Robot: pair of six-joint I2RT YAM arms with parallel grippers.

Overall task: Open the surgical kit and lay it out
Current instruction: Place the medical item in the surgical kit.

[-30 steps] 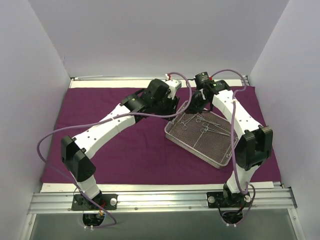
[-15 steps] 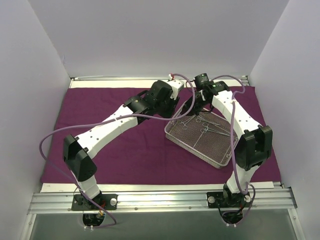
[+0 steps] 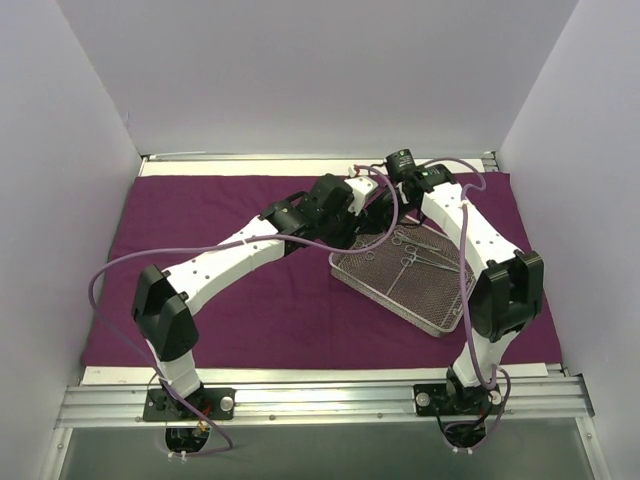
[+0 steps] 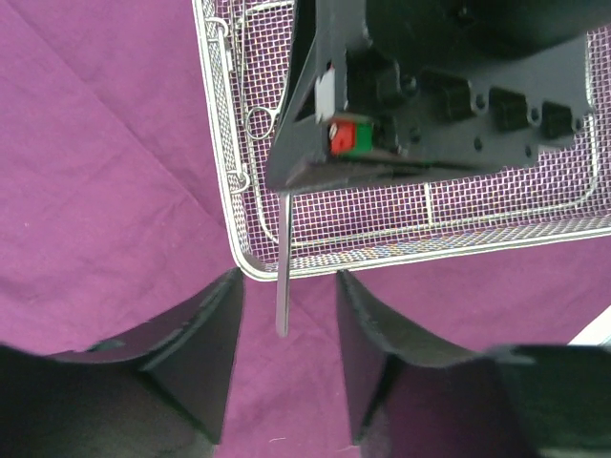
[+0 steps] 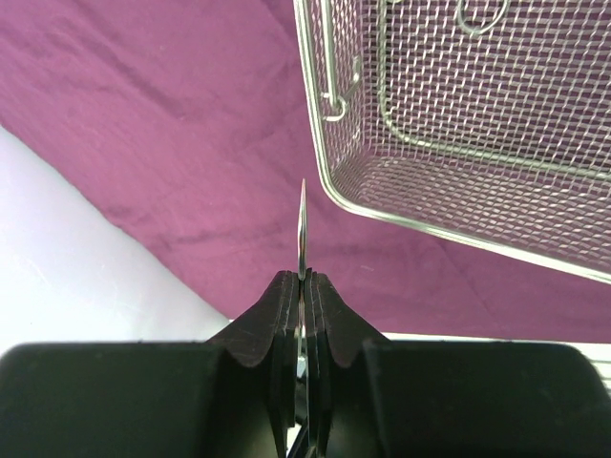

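Top view
- cloth: lies spread over the bench, which shows only as white strips at the near and far edges.
- tray: sits on the cloth, right of centre, turned at an angle. Its far-left corner is hidden under the two wrists.
- forceps: lie tangled in the tray's far half, too small to count.
- left arm: reaches across to that hidden corner, and its jaws are covered by its own wrist.
- right arm: bends back to the same corner, where its jaws cannot be made out.

Left wrist view
- left jaws: spread, with both fingers dark and blurred, touching nothing.
- tweezers: a thin silver strip hanging between the left fingers. It crosses the tray's corner rim, with its tip over the cloth.
- right jaws: a black bulk at upper right, pinching the tweezers' top end and hiding much of the tray.
- ring handle: one loop shows by the tray wall, the rest is covered.

Right wrist view
- right jaws: pressed together on the tweezers, which show edge-on as a bare sliver.
- tray: at upper right, cut off by the frame, its corner just beside the tweezers' tip. Whether they touch cannot be told.
- left arm: a white patch at lower left, over the cloth.
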